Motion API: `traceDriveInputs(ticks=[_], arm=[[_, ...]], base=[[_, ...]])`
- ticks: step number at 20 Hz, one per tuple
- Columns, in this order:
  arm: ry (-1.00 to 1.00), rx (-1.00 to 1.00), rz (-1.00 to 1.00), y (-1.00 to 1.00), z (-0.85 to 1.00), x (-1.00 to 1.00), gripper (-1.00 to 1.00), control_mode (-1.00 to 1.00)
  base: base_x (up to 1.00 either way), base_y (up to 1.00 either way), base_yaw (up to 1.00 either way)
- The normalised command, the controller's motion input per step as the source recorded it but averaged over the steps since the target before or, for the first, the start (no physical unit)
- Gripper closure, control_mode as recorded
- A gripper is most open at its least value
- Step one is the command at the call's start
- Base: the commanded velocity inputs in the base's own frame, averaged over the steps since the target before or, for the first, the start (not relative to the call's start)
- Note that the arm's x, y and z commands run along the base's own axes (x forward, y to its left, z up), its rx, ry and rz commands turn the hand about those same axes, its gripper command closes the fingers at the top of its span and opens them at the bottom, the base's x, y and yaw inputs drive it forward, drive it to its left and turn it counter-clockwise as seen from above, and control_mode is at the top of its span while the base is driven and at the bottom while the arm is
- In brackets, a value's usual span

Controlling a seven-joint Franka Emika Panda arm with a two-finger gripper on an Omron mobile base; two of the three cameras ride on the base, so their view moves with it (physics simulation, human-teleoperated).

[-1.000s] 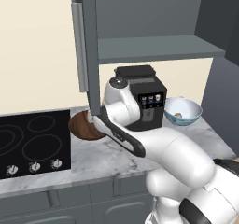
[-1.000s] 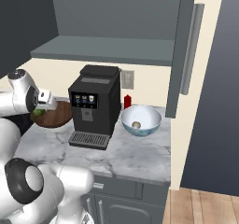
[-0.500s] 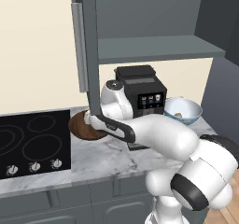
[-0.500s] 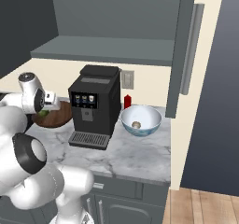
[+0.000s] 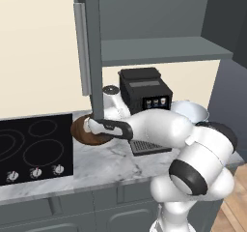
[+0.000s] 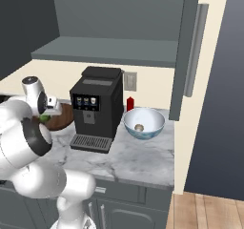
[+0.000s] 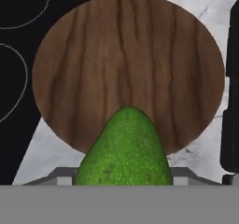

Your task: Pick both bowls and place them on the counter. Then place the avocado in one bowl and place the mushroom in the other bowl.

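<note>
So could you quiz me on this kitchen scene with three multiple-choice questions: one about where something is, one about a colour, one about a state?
1. Where is the mushroom?
A. in the white bowl
B. on the cooktop
C. on the shelf

2. What colour is the fruit the gripper carries?
A. red
B. green
C. yellow

3. The wooden bowl is
A. empty
B. holding the avocado
C. upside down

Answers: 1 A, it lies on the bowl's bottom; 2 B, the avocado is bright green; 3 A, bare grain shows, the avocado hangs above it.
</note>
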Motion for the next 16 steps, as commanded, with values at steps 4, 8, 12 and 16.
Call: traceDriveInputs(ticks=[4, 8, 12, 16], arm=[[0.09, -0.03, 0.0, 0.04, -0.22, 0.13, 1.0, -1.0], [0.05, -0.02, 0.0, 0.0, -0.24, 0.14, 1.0, -1.0], [0.01, -0.01, 0.0, 0.01, -0.21, 0.11, 1.0, -1.0], [0.01, 0.0, 0.0, 0.02, -0.19, 0.17, 1.0, -1.0]], base=[[0.0, 0.0, 0.0], [0.0, 0.0, 0.0], [0.0, 0.0, 0.0], [0.0, 0.0, 0.0]])
